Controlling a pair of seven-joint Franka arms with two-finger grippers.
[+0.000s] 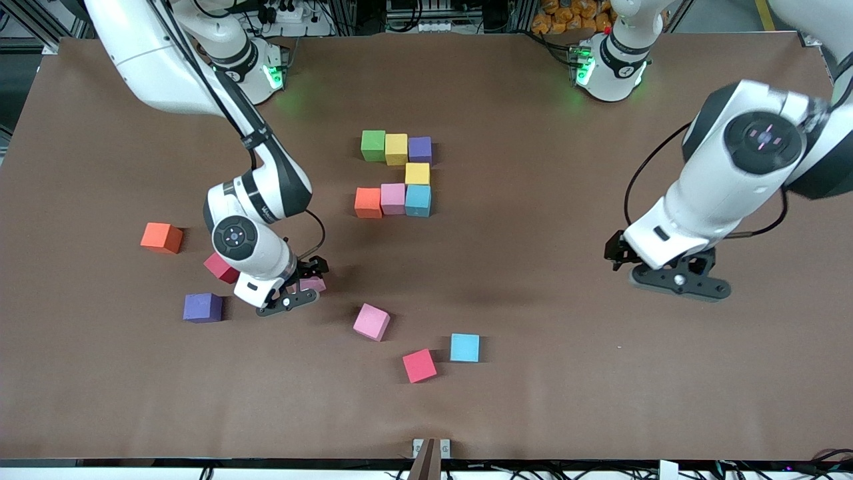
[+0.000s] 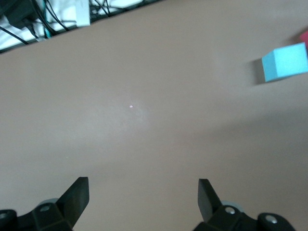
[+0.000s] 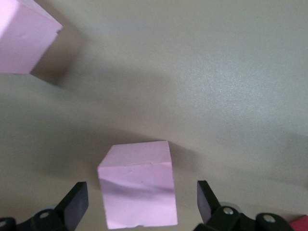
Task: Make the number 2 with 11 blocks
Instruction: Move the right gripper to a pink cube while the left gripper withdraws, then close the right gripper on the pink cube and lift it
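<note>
A: Starting at the right arm's end of the brown table (image 1: 533, 373), what lies there?

B: An orange block (image 1: 161, 237), a red block (image 1: 220, 267) half hidden by the arm, and a purple block (image 1: 202, 307) nearest the front camera. Just beside them the right gripper (image 1: 298, 291) is above the table, jaws spread wide over a pale pink block (image 3: 138, 189); the fingers (image 3: 76, 203) stand clear of its sides, so nothing is clamped.

A: And the middle?

B: The partly built number 2 (image 1: 397, 173): green, yellow and purple in a row, a yellow one under the purple, then orange, pink and light blue in a row. Nearer the camera lie another pink block (image 1: 371, 322), a second red block (image 1: 419, 365) and a light blue block (image 1: 464, 347).

A: The left arm?

B: It is moving. The left gripper (image 1: 674, 279) hangs over bare table, jaws apart and empty.
</note>
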